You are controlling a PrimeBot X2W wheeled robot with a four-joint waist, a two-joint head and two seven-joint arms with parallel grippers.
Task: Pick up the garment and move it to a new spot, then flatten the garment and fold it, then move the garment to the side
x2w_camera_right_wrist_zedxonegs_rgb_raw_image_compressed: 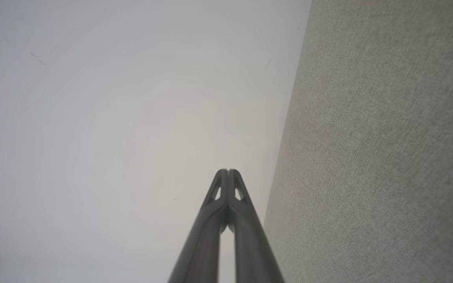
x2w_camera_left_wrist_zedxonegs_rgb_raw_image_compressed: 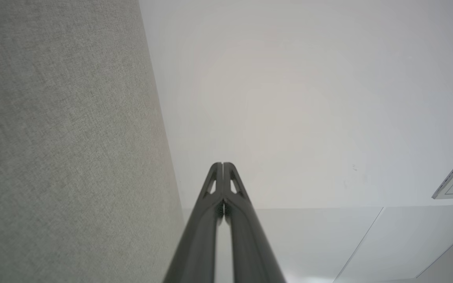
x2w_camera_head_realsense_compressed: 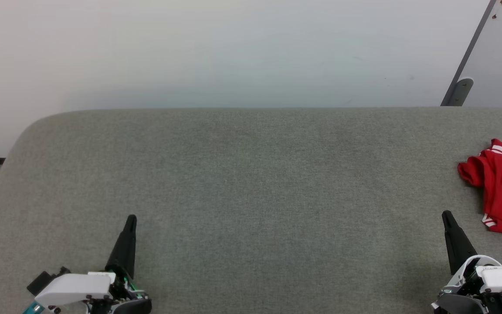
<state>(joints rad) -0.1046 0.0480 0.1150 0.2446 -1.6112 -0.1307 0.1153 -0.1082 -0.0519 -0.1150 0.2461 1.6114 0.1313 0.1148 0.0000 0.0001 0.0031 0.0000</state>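
Eyes on the garment (x2w_camera_head_realsense_compressed: 501,192): a rumpled red heap with flashes of white stripe, sitting at the far right end of the grey padded surface (x2w_camera_head_realsense_compressed: 251,174), part of it running out past the edge of the head view (no lettering on show from here, so I can't see how it's laid up). It's lumpy rather than spread flat.

Nearest to it is the right gripper (x2w_camera_head_realsense_compressed: 446,214), over the near edge of the surface at that same right end, close by but clear of the cloth. Its fingers (x2w_camera_right_wrist_zedxonegs_rgb_raw_image_compressed: 246,236) are pressed tight together with nothing between them. The left gripper (x2w_camera_head_realsense_compressed: 130,218) hovers over the near edge towards the surface's left end, well apart from the cloth, clenched and empty too.

Which step is this? Hard call. A heap off at the right end suits a shirt waiting to be fetched to the middle, and just as well one already parked aside. If handling is due, those jaws would have to part before anything else, and the right arm has the shorter reach.
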